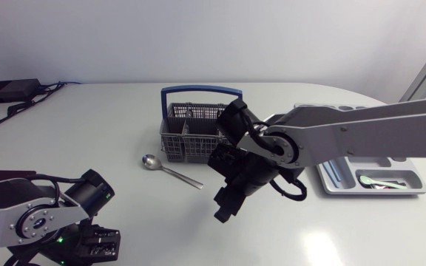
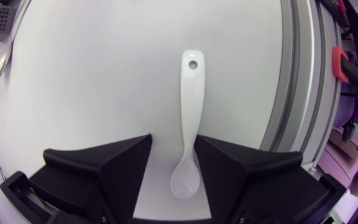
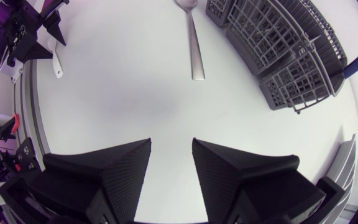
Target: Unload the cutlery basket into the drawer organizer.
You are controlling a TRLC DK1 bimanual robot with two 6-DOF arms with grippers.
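Nearest: left arm [image 1: 28, 218], low at the near left corner in the head view. Its left gripper [image 2: 173, 144] has the fingers spread and is pinching nothing. 1 white plastic spoon [image 2: 188, 124] lies flat on the table [image 2: 104, 74] between the fingers, bowl toward the gripper, holed handle end pointing away. It sits closer to 1 finger, and I can't tell if it touches. The head view doesn't show this spoon.

Far left corner: black box [image 1: 9, 90] with cables.

Next right: metal spoon [image 1: 170, 170] flat on the table, bowl to the left, handle running right. It is near the cutlery basket [image 1: 198, 129] but apart from it. The basket is grey mesh with a blue handle, upright, mid-table toward the far side. I can't make out its contents.

The right arm [image 1: 361, 133] enters from the right edge and reaches past the middle, in front of the basket. The right gripper [image 1: 222, 209] hangs over bare table, just right of the metal spoon's handle end. Its fingers are spread with nothing between them. The right wrist view shows the metal spoon ahead of it and the basket off to 1 side.

Far right: drawer organizer [image 1: 368, 193], a grey tray partly under the right arm. 1 white utensil [image 1: 379, 179] lies in a near compartment, and a pale blue item [image 1: 333, 174] lies in the long compartment at its left.
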